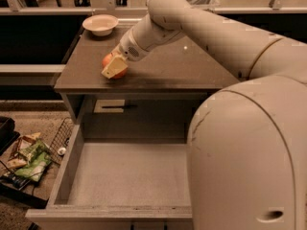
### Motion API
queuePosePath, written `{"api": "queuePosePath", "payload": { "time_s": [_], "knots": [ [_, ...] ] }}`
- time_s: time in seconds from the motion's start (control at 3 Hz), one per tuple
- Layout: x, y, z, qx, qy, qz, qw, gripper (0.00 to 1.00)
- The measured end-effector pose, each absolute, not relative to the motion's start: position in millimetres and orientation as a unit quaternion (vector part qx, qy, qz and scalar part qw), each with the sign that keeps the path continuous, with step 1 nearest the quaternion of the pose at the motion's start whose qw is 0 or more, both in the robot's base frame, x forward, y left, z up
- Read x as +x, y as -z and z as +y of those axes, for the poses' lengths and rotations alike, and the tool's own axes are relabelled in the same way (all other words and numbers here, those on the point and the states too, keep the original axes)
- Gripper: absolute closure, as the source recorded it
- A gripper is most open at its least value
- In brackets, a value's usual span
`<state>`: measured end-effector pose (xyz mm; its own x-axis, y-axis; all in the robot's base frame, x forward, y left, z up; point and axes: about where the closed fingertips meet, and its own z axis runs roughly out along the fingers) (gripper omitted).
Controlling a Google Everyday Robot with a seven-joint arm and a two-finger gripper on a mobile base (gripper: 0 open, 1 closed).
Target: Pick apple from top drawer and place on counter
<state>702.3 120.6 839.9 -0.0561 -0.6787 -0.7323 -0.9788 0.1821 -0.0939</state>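
The red-orange apple sits low over the left front part of the counter, at or just above its surface. My gripper is opening around the apple, with one cream finger across its front. The arm reaches in from the right across the counter. The top drawer is pulled out below, and the part of its grey floor that shows is bare; my arm hides its right side.
A shallow cream bowl stands at the counter's back left corner. A wire basket with packets lies on the floor left of the drawer. The robot's large body fills the right foreground.
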Motion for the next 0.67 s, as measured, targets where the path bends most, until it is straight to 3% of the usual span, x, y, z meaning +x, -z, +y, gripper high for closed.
{"api": "queuePosePath", "payload": {
  "time_s": [0.67],
  "knots": [
    [702.0, -839.7, 121.8, -0.600, -0.224, 0.691, 0.335, 0.35]
  ]
}}
